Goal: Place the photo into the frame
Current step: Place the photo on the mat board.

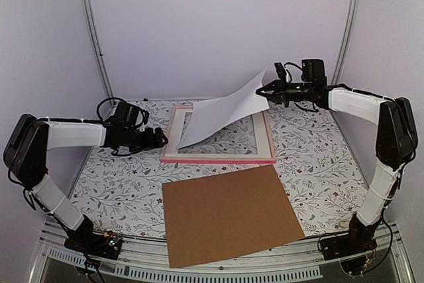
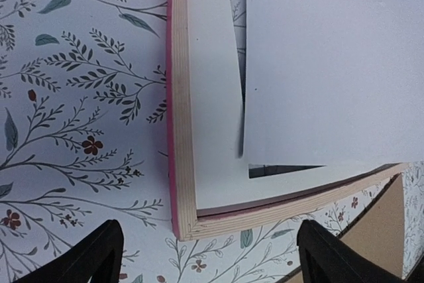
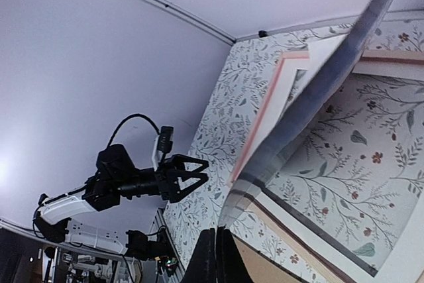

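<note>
Nearest me lies the plain brown backing board [image 1: 228, 213]; behind it, the thin pink rectangular frame [image 1: 218, 160] under the large glossy print [image 1: 222, 114].

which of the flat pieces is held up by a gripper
The photo, white back up, one end raised by the right gripper; the brown board and pink frame lie flat.

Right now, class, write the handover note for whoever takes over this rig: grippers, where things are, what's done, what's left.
Left gripper: open, empty, low beside the frame's left side.
Right gripper: shut on the photo's right edge, raised, white back showing.
The photo slopes down across the frame. The white mat lies in the frame, and the brown backing board lies nearer the arms.
Done: photo lifted over the frame.
Left: lay it flat inside the frame.
</note>
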